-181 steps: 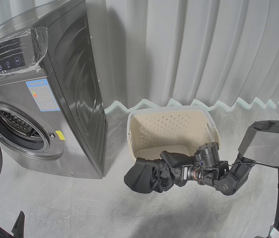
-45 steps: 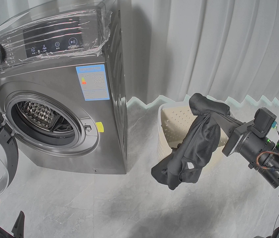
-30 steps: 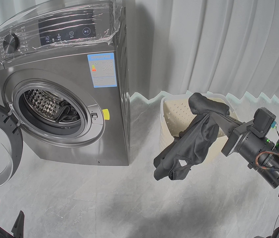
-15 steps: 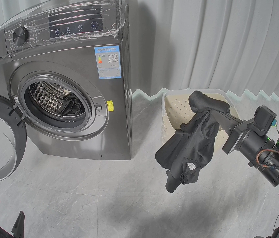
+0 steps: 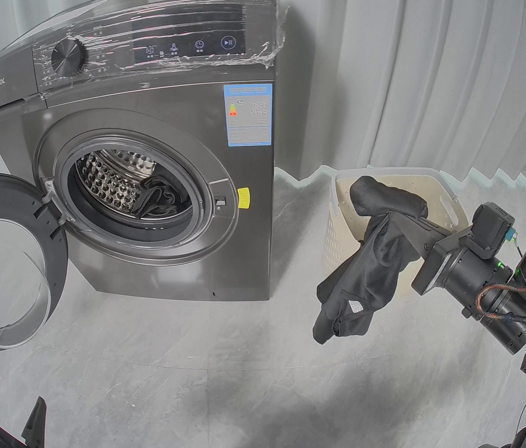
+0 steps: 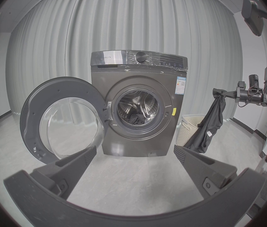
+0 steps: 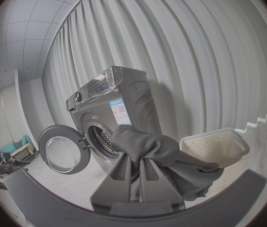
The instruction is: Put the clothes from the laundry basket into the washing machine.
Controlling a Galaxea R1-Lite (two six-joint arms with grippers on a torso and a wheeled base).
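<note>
My right gripper (image 5: 403, 218) is shut on a black garment (image 5: 368, 262), held in the air in front of the cream laundry basket (image 5: 443, 194). The cloth bunches over the fingers (image 7: 149, 180) and hangs down toward the floor. The grey washing machine (image 5: 169, 126) stands to the left with its round door (image 5: 1, 269) swung open. Dark clothes (image 5: 157, 197) lie inside the drum. My left gripper (image 5: 11, 409) is low at the near left, open and holding nothing. In the left wrist view the garment (image 6: 210, 125) dangles to the right of the machine (image 6: 139, 101).
White curtains (image 5: 431, 63) hang behind the machine and basket. Grey tiled floor (image 5: 213, 368) spreads between me and the machine. The open door juts out to the left of the drum opening (image 5: 132, 188).
The head view has swung, so the machine now shows more from the front. The right gripper lifted the black garment out of the basket and still holds it; the hanging cloth sways.
</note>
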